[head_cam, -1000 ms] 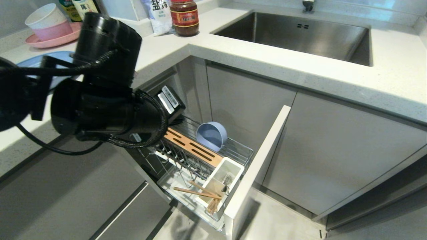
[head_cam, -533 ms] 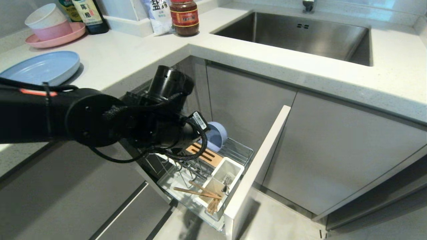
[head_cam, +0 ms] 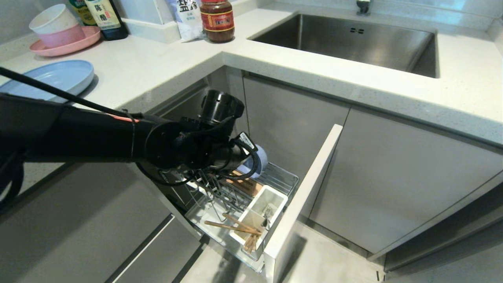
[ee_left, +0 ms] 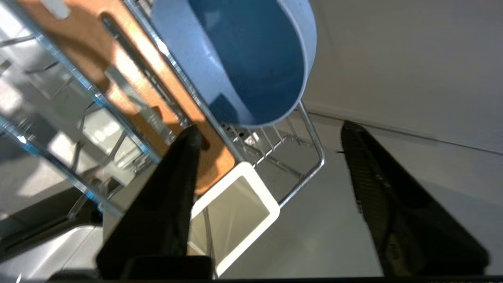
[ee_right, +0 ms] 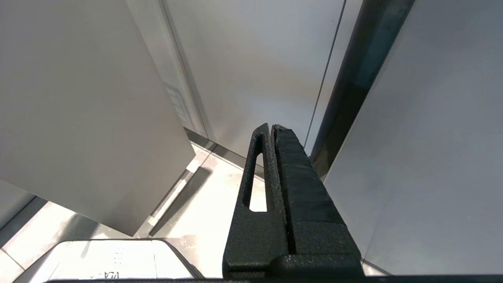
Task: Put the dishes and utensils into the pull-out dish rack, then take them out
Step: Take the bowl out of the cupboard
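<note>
With its fingers apart, the left claw [ee_left: 267, 133] nears the blue-grey bowl [ee_left: 251, 59] at the rack's [head_cam: 283, 179] twelve o'clock end, seemingly unloading; closing on its rim comes next.

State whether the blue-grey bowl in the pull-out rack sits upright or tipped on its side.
Tipped on its side: the bowl stands on edge in the wire rack beside the wooden strip, its opening facing sideways.

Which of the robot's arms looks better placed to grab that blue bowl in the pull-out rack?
The left. Its open left gripper hangs just short of the blue-grey bowl propped in the dish rack. The right gripper is shut, pointing at cabinet doors and floor.
</note>
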`<state>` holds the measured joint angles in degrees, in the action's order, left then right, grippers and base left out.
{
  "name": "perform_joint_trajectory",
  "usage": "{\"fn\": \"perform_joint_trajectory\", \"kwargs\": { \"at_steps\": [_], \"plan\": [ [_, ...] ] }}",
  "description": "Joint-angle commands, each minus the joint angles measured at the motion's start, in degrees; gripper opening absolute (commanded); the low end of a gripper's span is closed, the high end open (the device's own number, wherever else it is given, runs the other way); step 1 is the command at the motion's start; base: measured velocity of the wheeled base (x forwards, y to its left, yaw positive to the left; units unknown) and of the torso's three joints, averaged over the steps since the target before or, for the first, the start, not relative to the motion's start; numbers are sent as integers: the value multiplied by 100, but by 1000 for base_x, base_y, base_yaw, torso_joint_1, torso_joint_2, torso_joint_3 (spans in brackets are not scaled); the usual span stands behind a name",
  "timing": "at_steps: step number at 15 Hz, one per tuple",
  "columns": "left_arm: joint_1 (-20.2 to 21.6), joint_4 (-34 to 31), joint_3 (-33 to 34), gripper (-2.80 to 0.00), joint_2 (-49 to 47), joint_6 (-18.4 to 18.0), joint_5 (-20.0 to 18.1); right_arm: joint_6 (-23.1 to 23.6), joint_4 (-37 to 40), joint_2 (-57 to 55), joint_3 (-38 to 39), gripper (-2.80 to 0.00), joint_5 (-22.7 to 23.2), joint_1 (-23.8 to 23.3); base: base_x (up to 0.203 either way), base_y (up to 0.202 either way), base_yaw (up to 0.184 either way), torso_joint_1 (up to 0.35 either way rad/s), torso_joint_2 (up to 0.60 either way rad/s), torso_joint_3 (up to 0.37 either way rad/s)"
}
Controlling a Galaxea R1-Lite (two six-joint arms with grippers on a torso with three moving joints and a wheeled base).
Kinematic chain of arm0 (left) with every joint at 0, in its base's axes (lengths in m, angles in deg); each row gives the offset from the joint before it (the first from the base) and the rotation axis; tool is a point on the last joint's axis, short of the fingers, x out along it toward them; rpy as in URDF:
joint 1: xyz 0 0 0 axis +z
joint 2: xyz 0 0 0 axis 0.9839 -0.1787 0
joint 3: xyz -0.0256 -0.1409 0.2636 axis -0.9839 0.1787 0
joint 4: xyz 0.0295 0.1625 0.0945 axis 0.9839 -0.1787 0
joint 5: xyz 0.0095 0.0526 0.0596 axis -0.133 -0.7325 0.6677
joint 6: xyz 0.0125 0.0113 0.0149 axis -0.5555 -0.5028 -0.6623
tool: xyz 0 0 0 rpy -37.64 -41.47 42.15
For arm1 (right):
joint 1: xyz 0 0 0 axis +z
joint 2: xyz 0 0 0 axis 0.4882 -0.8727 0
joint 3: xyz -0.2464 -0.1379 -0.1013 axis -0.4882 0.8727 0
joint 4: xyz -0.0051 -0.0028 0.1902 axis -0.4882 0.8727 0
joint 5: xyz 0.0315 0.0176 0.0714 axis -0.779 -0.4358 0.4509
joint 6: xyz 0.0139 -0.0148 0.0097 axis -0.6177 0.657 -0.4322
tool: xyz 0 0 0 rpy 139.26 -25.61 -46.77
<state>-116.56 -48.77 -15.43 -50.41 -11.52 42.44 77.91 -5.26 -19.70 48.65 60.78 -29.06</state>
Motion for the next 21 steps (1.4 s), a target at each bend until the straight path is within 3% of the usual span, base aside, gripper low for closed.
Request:
{"fn": "perform_joint_trajectory", "kwargs": {
  "at_steps": [1,9,19,20,21],
  "plan": [
    [57,88,-39,0,-247,-9,-9,1,-1,23,9,-280,-1,2,0,0,0,0,0,0],
    [64,390,-624,0,-817,-335,-120,2,-1,23,9,-280,-1,2,0,0,0,0,0,0],
    [117,478,-713,0,-896,-380,-120,2,-1,23,9,-280,-1,2,0,0,0,0,0,0],
    [117,478,-721,-280,-896,-389,-120,-1,-1,23,9,-280,-1,2,0,0,0,0,0,0],
    [117,478,-721,-280,-896,-389,-120,-7,-2,23,9,-280,-1,2,0,0,0,0,0,0]
  ]
}}
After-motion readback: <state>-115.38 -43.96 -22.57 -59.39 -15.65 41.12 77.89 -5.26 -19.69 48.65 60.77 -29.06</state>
